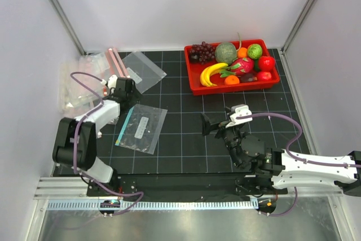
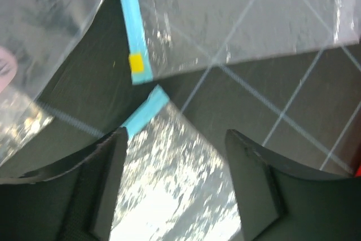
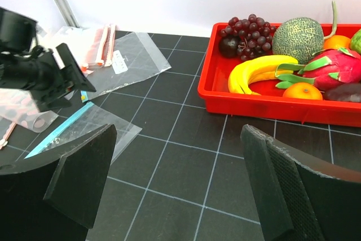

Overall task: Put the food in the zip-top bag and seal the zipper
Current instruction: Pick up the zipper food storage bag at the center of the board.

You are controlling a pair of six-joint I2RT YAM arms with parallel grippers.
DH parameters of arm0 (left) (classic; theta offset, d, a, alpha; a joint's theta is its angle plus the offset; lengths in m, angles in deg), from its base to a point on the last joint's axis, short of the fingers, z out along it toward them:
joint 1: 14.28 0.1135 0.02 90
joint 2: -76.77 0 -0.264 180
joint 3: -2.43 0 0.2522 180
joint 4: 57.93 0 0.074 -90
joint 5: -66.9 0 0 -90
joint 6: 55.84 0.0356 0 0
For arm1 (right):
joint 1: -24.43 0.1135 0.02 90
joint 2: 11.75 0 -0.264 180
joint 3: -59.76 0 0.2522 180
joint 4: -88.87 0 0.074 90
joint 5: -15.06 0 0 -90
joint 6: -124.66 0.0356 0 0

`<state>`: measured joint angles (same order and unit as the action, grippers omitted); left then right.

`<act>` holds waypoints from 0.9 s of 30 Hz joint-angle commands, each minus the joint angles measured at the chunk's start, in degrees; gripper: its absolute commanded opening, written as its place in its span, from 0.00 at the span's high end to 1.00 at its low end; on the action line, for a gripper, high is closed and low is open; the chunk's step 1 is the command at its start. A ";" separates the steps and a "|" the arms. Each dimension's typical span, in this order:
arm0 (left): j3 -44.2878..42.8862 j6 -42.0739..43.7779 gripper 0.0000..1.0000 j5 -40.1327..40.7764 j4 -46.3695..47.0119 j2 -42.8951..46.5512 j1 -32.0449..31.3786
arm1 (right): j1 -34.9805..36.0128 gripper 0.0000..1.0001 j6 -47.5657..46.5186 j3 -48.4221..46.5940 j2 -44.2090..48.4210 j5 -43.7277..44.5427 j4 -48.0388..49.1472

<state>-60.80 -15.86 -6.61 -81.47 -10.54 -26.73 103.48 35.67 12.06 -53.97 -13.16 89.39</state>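
Zip-top bag point(image 1: 144, 128) under downturned, parted left fingers point(image 2: 101, 190)

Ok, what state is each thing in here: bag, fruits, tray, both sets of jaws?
zip-top bag: lying flat, empty
zipper: sealed or not, cannot tell
melon: in the red tray, not bagged
banana: in the tray
small red fruit: in the tray
left jaws: open, empty, over the zipper
right jaws: open wide, empty
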 commanded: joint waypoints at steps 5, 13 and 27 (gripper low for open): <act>-9.84 -2.19 0.39 0.03 4.77 -11.12 3.57 | -0.03 0.00 0.57 0.01 1.17 -1.05 1.01; -11.00 -2.63 0.30 6.53 3.81 -13.06 5.24 | -0.03 0.00 0.21 -0.34 -0.23 -1.48 0.92; -16.88 -1.05 0.42 5.66 2.22 -20.70 6.82 | -0.03 0.01 0.56 -0.43 -0.76 -2.71 0.75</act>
<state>-75.25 -17.72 -1.69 -79.20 -30.02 -20.39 103.48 35.67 12.11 -54.54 -15.63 89.13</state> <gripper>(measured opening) 0.600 0.994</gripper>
